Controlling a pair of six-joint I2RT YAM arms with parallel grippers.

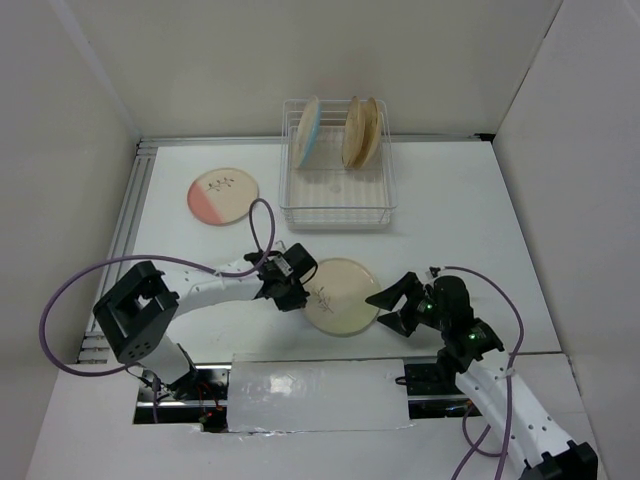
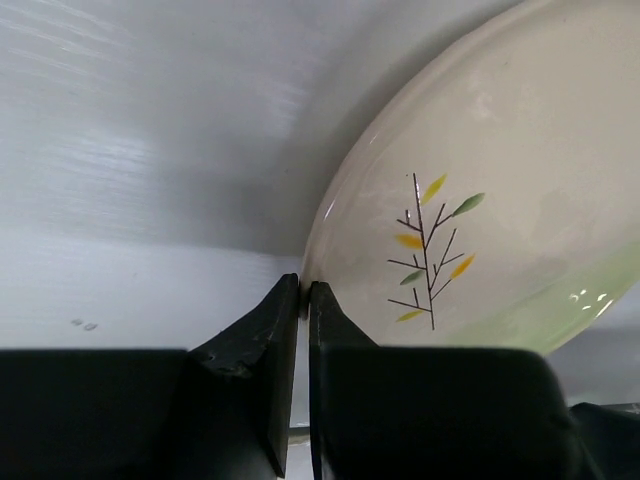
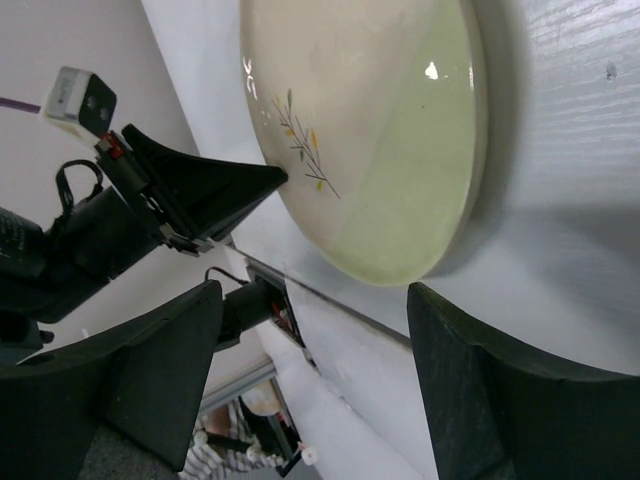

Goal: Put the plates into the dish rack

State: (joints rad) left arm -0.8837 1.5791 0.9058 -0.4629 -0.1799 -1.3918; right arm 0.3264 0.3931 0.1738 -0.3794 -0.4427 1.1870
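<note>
The part-green plate (image 1: 342,297) lies near the table's front; it also shows in the left wrist view (image 2: 500,190) and the right wrist view (image 3: 380,130). My left gripper (image 1: 299,286) (image 2: 304,296) is shut on its left rim, with only a thin gap between the fingers. My right gripper (image 1: 392,308) (image 3: 320,400) is wide open and empty, just off the plate's right rim. The white wire dish rack (image 1: 338,208) stands at the back and holds the part-blue plate (image 1: 308,132) and two tan-speckled plates (image 1: 361,132) upright. The part-pink plate (image 1: 223,195) lies flat to the rack's left.
White walls close in the table on the left, back and right. A metal rail (image 1: 128,215) runs along the left edge. A purple cable (image 1: 262,225) loops up from the left arm near the pink plate.
</note>
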